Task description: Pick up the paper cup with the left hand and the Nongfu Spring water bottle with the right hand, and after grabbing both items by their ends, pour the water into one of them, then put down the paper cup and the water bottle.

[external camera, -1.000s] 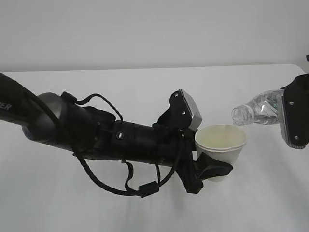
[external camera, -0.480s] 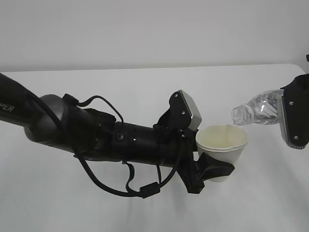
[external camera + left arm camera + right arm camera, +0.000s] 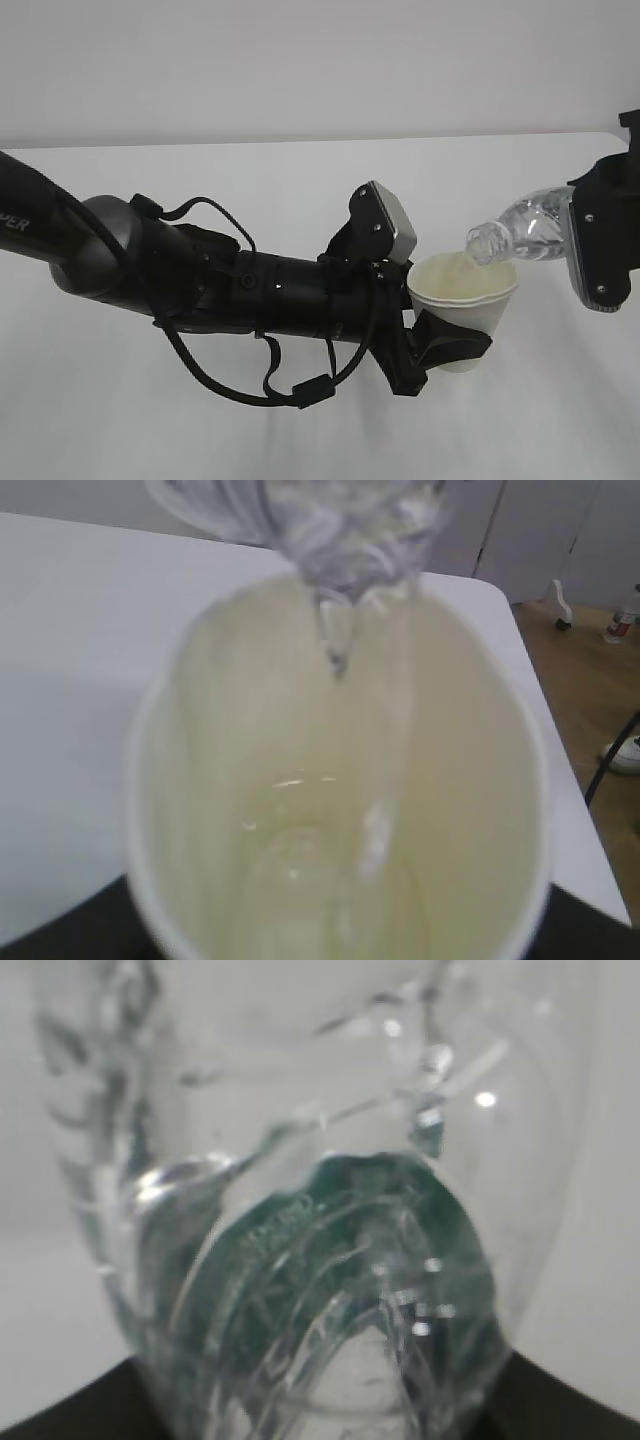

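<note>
The pouring step was in hand. The left hand [image 3: 445, 345], a black gripper on a thick black arm with looping cables and a grey square plate at the wrist, was clamped around the lower body of the small white tapered paper cup [image 3: 462, 300] and held it upright above the plain white table [image 3: 300, 180]. The cup's rim looked pressed slightly out of round in the grip. The right hand [image 3: 598, 240], a blocky black gripper with a light grey plate, was closed on the rear part of the small clear ribbed plastic Nongfu Spring water bottle [image 3: 525, 227], which lay tipped near level with its uncapped neck dipping over the cup's far-right rim. In the left wrist view the bottle's mouth hung just above the cup's cream-coloured inside, and a thin clear stream of water [image 3: 340, 645] ran from it down the cup's inner wall, with a shallow glistening pool gathering at the bottom. The right wrist view showed only the blurred transparent bottle and a hint of its green label, so how much water remained could not be told. By my judgement the pour had barely begun; the next move called for holding the neck steady over the opening, then righting the bottle gently so that no drops fell outside, before both items were lowered to the table and released.
</note>
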{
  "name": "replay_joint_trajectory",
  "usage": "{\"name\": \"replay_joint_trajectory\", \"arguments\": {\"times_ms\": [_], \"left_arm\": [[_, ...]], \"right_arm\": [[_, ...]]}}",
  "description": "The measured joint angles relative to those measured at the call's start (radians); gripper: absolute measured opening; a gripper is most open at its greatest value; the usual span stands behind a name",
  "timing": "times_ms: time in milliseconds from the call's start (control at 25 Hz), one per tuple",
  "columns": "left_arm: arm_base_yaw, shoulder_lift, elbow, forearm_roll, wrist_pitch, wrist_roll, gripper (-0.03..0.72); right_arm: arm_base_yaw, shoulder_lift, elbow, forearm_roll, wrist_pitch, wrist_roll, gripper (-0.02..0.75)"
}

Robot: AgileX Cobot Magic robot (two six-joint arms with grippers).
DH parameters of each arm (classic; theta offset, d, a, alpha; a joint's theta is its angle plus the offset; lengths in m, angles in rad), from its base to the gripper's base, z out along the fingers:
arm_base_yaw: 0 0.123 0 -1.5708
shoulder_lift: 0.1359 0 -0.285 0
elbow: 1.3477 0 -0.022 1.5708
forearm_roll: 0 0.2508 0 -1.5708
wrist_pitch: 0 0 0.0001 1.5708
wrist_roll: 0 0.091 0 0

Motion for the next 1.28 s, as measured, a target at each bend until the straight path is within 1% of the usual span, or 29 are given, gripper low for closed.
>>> {"name": "replay_joint_trajectory", "arguments": {"times_ms": [1280], "left_arm": [[0.000,0.000,0.000,0.000,-0.006,0.000,0.414]], "right_arm": [[0.000,0.000,0.000,0.000,0.027,0.004,0.367]]}}
